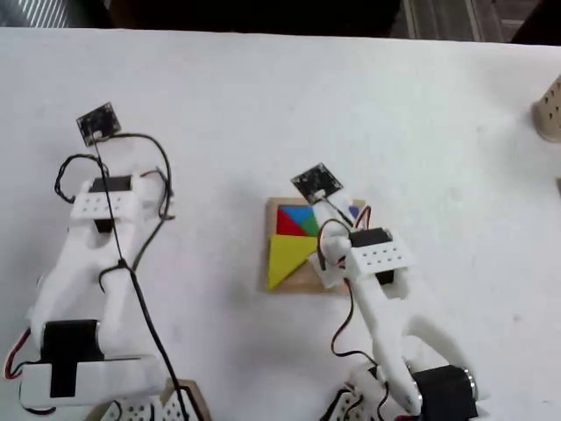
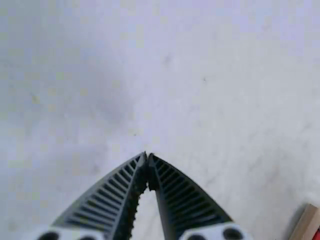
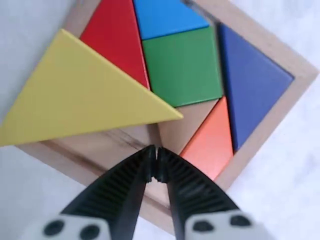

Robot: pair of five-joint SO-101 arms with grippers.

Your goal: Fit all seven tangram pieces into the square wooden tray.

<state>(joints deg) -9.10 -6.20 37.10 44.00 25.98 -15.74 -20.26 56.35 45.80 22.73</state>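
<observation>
The square wooden tray (image 3: 272,125) (image 1: 302,282) lies mid-table. Inside it sit a red triangle (image 3: 116,37), a light blue piece (image 3: 167,17), a green square (image 3: 182,65), a dark blue triangle (image 3: 252,82) and an orange triangle (image 3: 212,142). A large yellow triangle (image 3: 80,97) (image 1: 287,254) lies tilted, resting across the tray's rim with one corner sticking out over the table. My right gripper (image 3: 155,162) hovers shut over the tray's bare floor beside the yellow triangle's tip. My left gripper (image 2: 146,160) is shut over bare table, far to the left of the tray.
A wooden corner with a red edge (image 2: 306,225) peeks in beside the left arm. A beige object (image 1: 550,110) with holes in it stands at the table's far right edge. Cables (image 1: 140,263) trail along the left arm (image 1: 83,263). White tabletop surrounds the tray.
</observation>
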